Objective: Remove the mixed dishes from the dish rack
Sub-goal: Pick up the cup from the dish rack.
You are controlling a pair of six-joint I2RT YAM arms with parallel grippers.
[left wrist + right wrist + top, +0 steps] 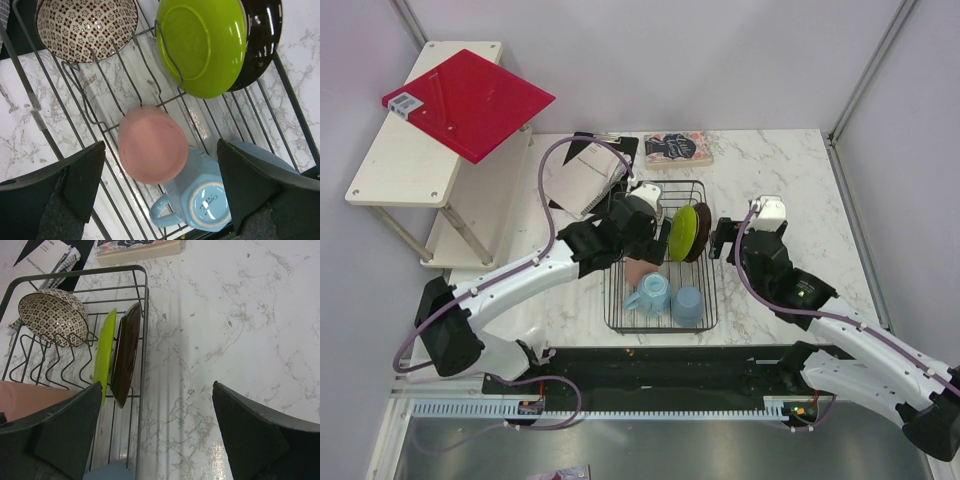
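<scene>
Left fingers [65, 200] wide apart over pink cup [152, 145]

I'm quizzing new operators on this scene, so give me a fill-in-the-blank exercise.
The left end effector hovers open over the ___ cup.
The lime green plate stands on edge beside the dark plate in the dish ___.
The right end effector hovers open over the marble ___.
Missing: pink, rack, table.

Three cups [653, 293], two plates [682, 233], one bowl [52, 316], one rack [620, 306].
</scene>
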